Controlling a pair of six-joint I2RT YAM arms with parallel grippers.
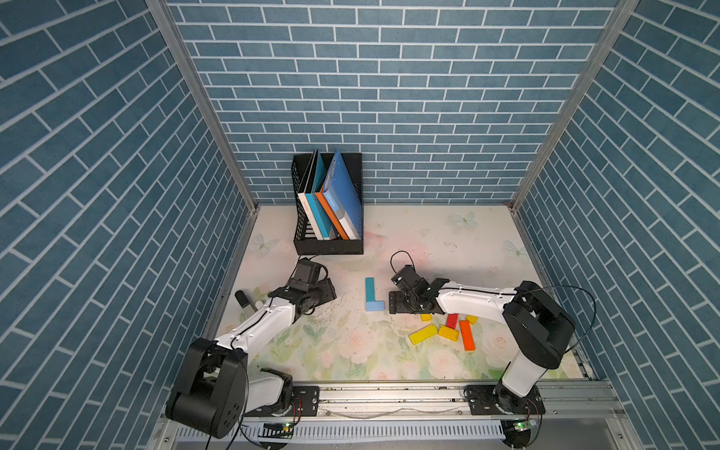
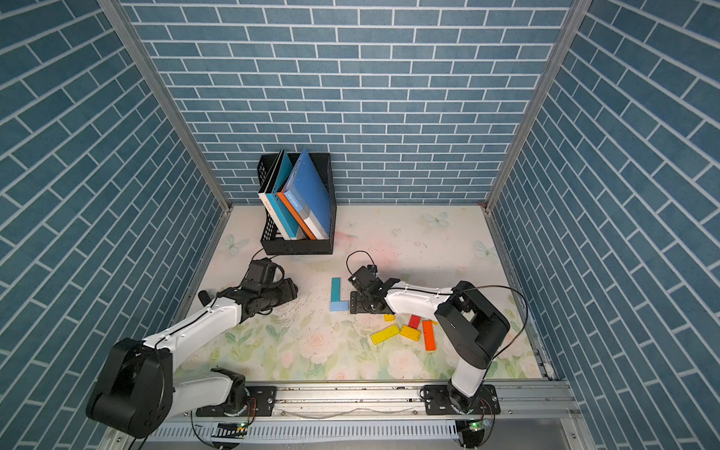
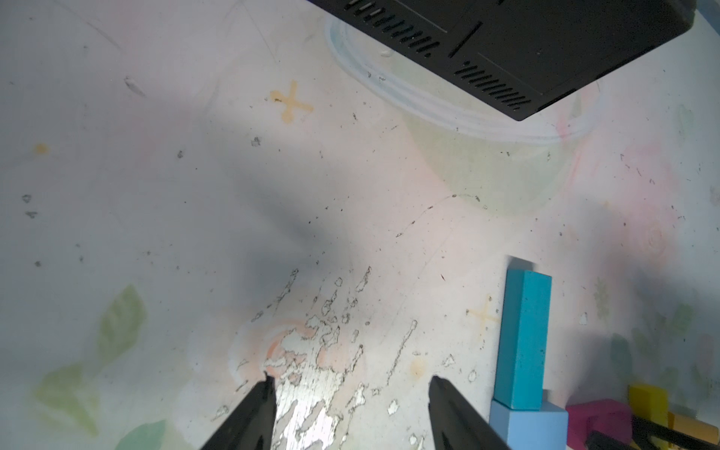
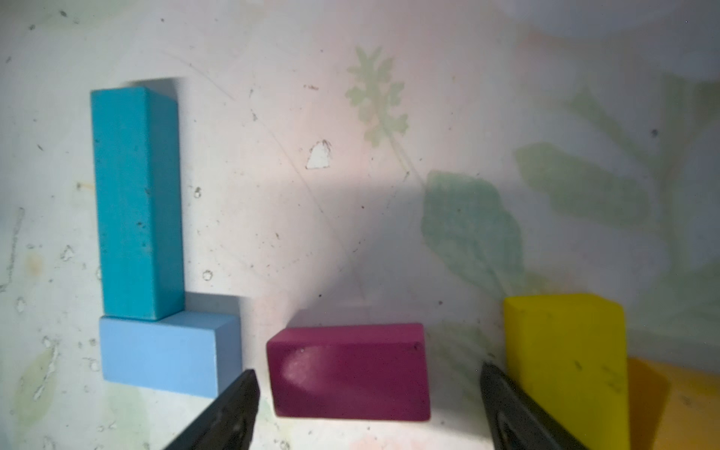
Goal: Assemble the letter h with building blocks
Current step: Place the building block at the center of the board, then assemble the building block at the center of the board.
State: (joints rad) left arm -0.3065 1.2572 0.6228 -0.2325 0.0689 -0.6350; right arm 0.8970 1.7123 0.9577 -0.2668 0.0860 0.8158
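My right hand [image 4: 368, 370] stands open astride the magenta block [image 4: 348, 372] at lower centre, seemingly laid beside the light blue block [image 4: 159, 350] for the h's crossbar.

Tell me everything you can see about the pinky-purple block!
The magenta block is a small, solid rectangular bar. It looks matte and painted, with softly rounded edges and a pale sheen on one face. It lies flat on the floral table, between the open jaws of the right gripper, which seem not to touch it. A narrow gap separates it from the light blue block, roughly in line with it. The yellow block lies further off on its other side.
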